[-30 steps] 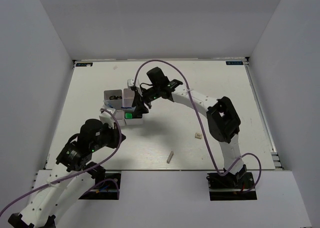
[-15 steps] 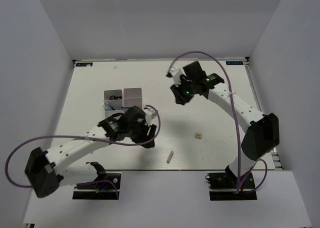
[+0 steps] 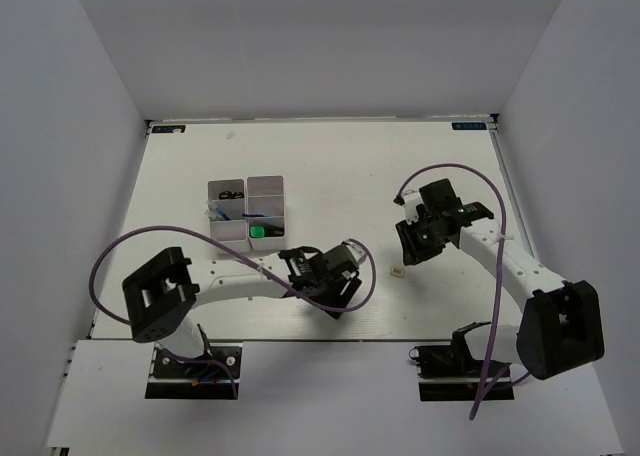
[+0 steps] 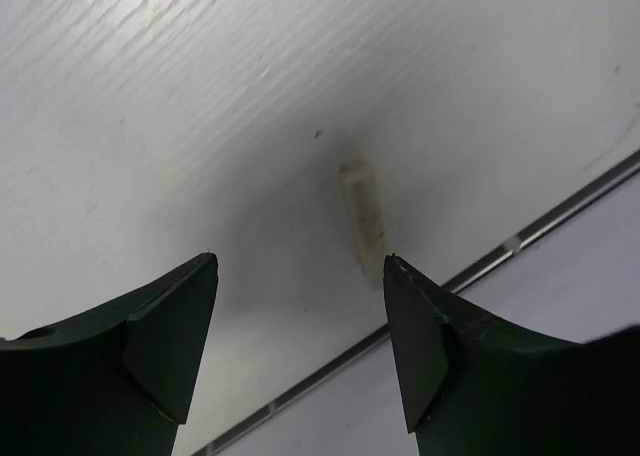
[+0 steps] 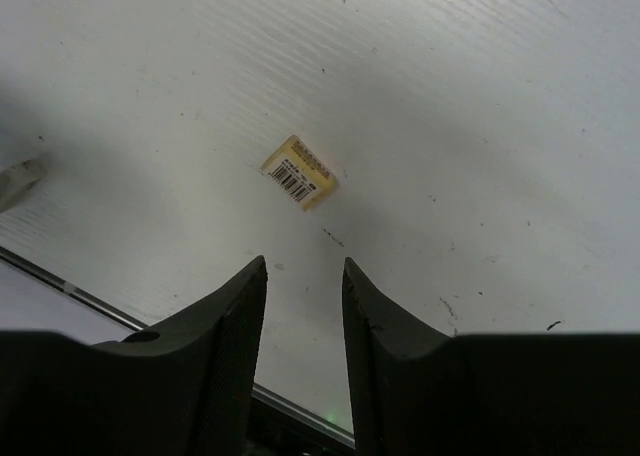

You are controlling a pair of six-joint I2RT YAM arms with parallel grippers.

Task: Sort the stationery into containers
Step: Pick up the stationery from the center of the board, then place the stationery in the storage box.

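Over on the left, the white tray (image 3: 247, 188) sits well apart from the left end effector (image 4: 298, 276), with the green highlighter (image 3: 257, 232) in its nearest compartment. That end effector is released, fingers spread wide and low over the worktop (image 3: 330, 166). The short grey stick (image 4: 362, 216) lies just ahead of it, toward the right finger. The right end effector (image 5: 303, 266) is also released, gap narrow, nothing held. The tiny beige cube (image 5: 300, 173) lies straight ahead of the gap, its barcode label facing up, digits too small to read.
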